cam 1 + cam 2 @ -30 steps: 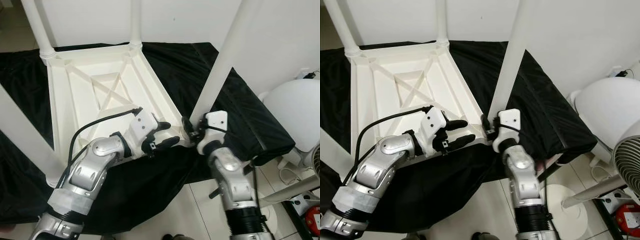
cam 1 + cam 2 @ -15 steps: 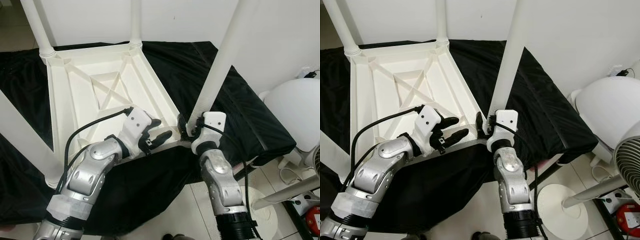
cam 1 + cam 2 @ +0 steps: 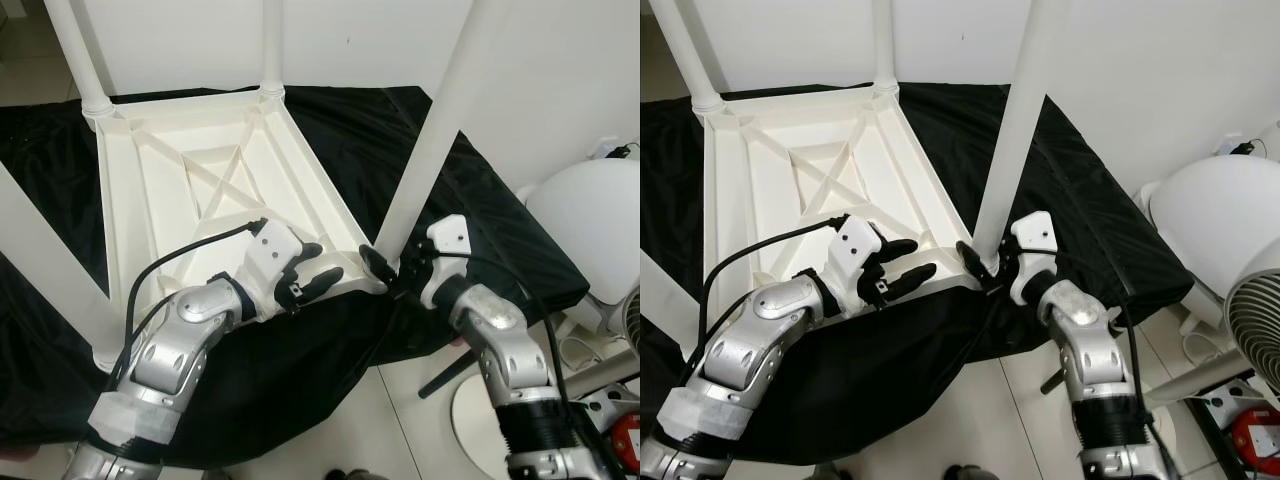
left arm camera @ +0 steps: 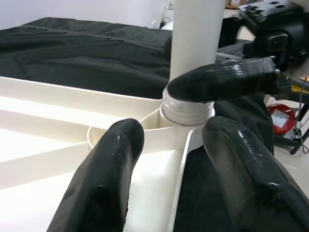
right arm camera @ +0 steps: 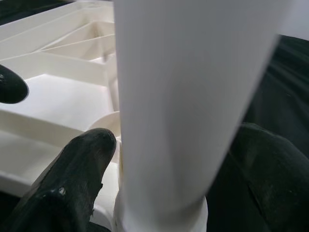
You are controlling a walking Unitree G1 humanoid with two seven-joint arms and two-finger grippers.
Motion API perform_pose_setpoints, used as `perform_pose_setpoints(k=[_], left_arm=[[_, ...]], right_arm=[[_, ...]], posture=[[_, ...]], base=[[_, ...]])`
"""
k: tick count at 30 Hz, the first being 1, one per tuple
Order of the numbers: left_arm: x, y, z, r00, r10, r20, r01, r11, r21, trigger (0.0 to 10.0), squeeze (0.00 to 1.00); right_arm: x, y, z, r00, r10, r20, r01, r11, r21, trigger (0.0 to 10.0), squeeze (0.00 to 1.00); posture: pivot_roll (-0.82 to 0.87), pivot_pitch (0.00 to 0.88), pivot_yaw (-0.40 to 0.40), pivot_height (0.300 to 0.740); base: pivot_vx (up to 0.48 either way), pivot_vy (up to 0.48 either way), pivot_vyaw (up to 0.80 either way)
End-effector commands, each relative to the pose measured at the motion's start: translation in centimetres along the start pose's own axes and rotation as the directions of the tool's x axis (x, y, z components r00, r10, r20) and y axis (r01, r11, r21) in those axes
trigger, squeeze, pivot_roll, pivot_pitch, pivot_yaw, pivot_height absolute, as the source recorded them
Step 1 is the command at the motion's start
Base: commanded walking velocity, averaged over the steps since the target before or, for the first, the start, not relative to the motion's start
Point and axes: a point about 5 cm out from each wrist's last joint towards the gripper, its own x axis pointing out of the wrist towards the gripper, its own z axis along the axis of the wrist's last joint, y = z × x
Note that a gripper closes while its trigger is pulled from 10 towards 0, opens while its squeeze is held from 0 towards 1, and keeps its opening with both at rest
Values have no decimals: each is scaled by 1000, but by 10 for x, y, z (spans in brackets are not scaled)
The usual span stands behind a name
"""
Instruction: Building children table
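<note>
Swung outward to the right since a second ago: right forearm, now reaching the leg (image 3: 432,135) from the side rather than from below. Left gripper drawn slightly away from the corner.

Right gripper (image 3: 992,262) at the leg's base, fingers spread and straddling the column, one fingertip (image 5: 79,162) beside the collar, the other behind it; contact with the leg likely but not certain. Leg upright, long axis near vertical, seated in the near right corner socket (image 4: 186,113) of the upturned table top (image 3: 215,175). Right gripper clearly the nearer to the leg; turning or pressing it home judged to fall to this arm.

Left gripper (image 3: 312,268) just left of that corner, fingers (image 4: 104,164) parted over the near rim, holding nothing; rim between them, touching or not cannot be told. Judged role: steadying the frame.

Farther back: two legs (image 3: 272,45) already standing in the far corners, a fourth (image 3: 50,265) at the near left. Black cloth (image 3: 480,210) under the whole assembly.
</note>
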Motion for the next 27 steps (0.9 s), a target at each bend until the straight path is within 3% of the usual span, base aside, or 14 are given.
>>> perform_pose_setpoints(k=[1,8,9,10,11,13,14,15,20,21,27], left_arm=[[2,-3,4,999,-44,11,44,999,19,10000,0],[3,-2,6,999,-41,16,41,999,24,10000,0],[3,-2,6,999,-42,17,41,999,25,10000,0],[3,-2,6,999,-42,17,41,999,25,10000,0],[3,-1,7,999,-41,18,41,999,27,10000,0],[3,-1,7,999,-41,18,40,999,28,10000,0],[2,0,7,999,-41,18,40,999,30,10000,0],[2,0,7,999,-42,16,41,999,31,10000,0],[1,0,7,999,-46,12,45,998,35,10000,0],[1,0,7,999,-47,11,47,998,36,10000,0],[2,0,7,999,-53,9,53,998,37,10000,0]], right_arm=[[3,-1,-4,998,55,-21,-56,998,-26,10000,0],[19,-3,-9,984,165,-62,-168,985,-45,10000,0],[22,-2,-11,982,177,-67,-180,983,-44,8824,0],[22,-2,-11,982,177,-67,-180,983,-44,8824,0],[23,-1,-13,980,184,-70,-187,981,-41,4157,0],[24,-1,-14,980,188,-72,-191,981,-40,4157,0],[25,-1,-15,978,194,-71,-197,980,-37,980,0],[24,-1,-17,978,195,-72,-198,980,-35,0,0],[22,-3,-20,979,193,-72,-195,980,-30,0,0],[21,-4,-21,979,193,-70,-195,980,-28,10000,0],[21,-1,-22,996,69,-47,-68,997,32,10000,0]], posture=[[20,62,-49,740],[24,54,-45,740],[30,54,-45,740],[30,54,-45,740],[33,54,-43,740],[33,54,-43,740],[36,54,-42,740],[38,54,-38,740],[37,53,-35,740],[37,53,-35,740],[30,54,-34,740]], base=[[0,0,0],[0,0,0],[0,0,0],[0,0,0],[0,0,0],[0,0,0],[0,0,0],[0,0,0],[0,0,0],[0,0,0],[0,0,0]])
